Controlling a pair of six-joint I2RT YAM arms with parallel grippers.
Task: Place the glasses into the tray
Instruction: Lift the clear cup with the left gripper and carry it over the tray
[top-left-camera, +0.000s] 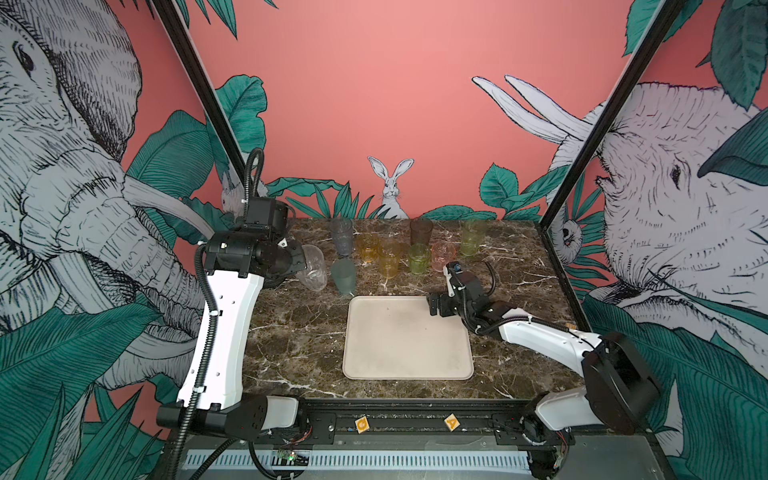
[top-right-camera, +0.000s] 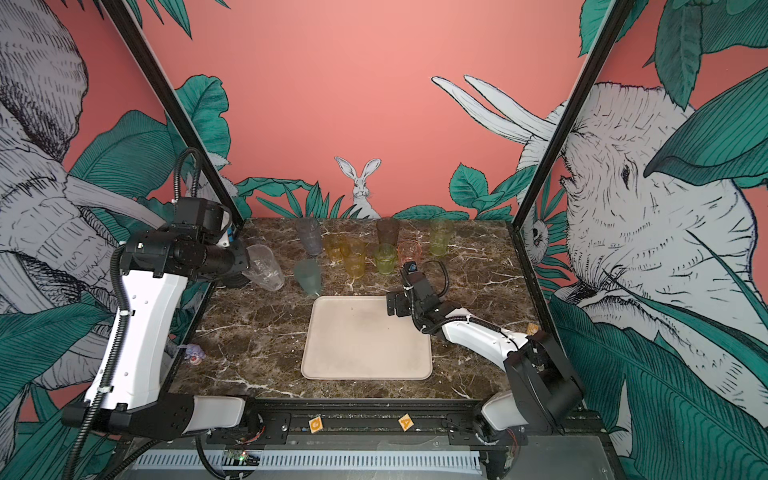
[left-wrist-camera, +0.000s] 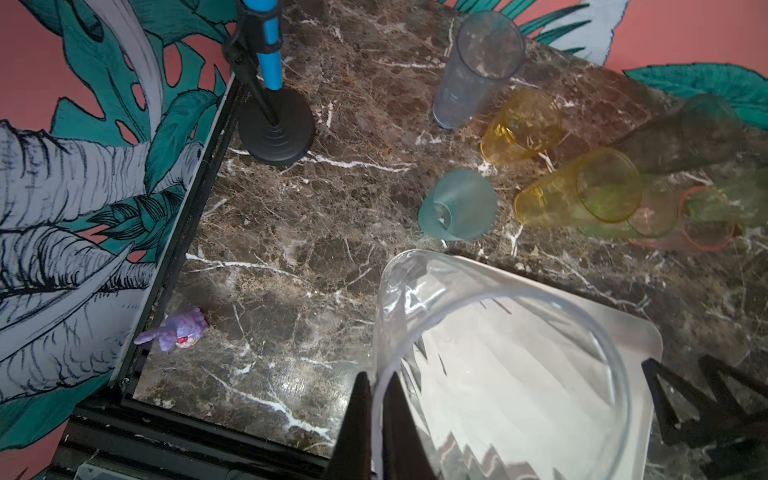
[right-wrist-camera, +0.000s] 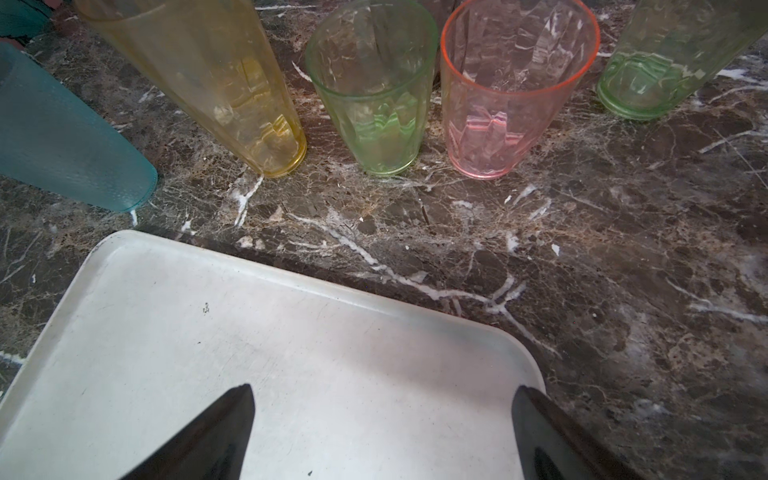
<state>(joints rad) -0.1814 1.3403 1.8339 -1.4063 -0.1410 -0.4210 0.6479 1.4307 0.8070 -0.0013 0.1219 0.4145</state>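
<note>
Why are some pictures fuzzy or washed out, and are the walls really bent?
Left wrist view: the clear glass, very close, is blurred, and the far tall yellow glass smears. Right wrist view: the pink glass is sharp, the tray looks bleached. In both top views the wide lens stretches the walls toward the edges.

Robot test booth: mural walls (top-left-camera: 390, 187), marble tabletop (top-left-camera: 299, 340).

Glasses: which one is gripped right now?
The clear tall tumbler, tilted, its rim pinched in the left pincer. The coloured glasses all stand free on the table; the right pincer hangs open and empty over the tray.
</note>
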